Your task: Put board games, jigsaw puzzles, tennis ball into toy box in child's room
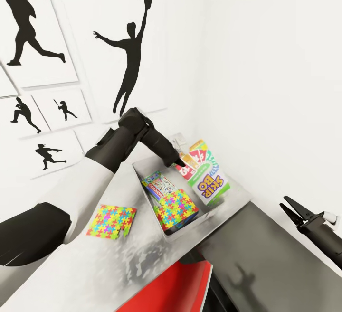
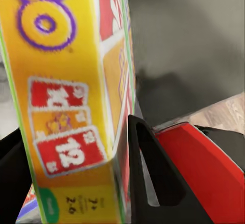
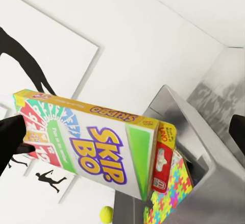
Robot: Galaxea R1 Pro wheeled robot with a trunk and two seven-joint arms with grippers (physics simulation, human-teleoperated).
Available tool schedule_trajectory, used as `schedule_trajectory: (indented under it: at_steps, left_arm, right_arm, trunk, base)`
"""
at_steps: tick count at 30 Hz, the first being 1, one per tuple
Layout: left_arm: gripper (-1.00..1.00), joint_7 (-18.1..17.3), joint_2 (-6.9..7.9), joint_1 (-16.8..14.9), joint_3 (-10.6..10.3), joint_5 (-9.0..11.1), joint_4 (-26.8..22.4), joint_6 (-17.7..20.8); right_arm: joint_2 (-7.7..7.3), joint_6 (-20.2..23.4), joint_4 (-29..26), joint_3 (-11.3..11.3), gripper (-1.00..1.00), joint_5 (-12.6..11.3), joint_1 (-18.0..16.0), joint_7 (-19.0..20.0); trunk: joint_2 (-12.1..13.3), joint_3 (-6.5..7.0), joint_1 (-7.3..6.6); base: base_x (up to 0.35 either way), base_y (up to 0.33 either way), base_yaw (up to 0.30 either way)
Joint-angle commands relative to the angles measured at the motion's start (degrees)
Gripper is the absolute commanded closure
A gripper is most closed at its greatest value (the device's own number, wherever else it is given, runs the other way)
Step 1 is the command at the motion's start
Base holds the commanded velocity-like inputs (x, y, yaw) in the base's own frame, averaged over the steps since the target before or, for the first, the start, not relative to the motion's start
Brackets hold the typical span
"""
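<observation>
So far the toy box on the counter holds one jigsaw puzzle lying over a blue board game, and the left tool is clamped on the Skip-Bo board game, which stands tilted over the box's far end, not yet laid in. Left to do, as I judge it: the second jigsaw puzzle on the counter just beside the box, and the tennis ball; the third board game I cannot place. Right tool idle, jaws spread, empty.
</observation>
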Motion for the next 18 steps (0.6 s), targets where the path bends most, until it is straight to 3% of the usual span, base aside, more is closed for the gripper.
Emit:
schedule_trajectory:
  at_steps: [1,8,18]
  left_arm:
    - [1.0,-0.58,0.63,-0.09,0.04,-0.42,-0.05,0.54]
    - [1.0,-0.51,3.13,-0.16,-0.11,-0.38,0.04,-0.82]
    - [1.0,-0.65,3.49,-0.16,-0.06,-0.17,8.08,-7.23]
  right_arm:
    - [0.0,0.28,0.0,-0.06,-1.0,-0.06,-0.05,0.11]
    - [0.0,0.28,0.0,-0.06,-1.0,-0.06,-0.05,0.11]
    - [0.0,0.28,0.0,-0.06,-1.0,0.01,-0.05,0.11]
  trunk:
    - [-0.11,-0.11,0.03]
    - [-0.11,-0.11,0.03]
    - [-0.11,-0.11,0.03]
  base:
    - [0.0,0.0,0.0]
    - [0.0,0.0,0.0]
    - [0.0,0.0,0.0]
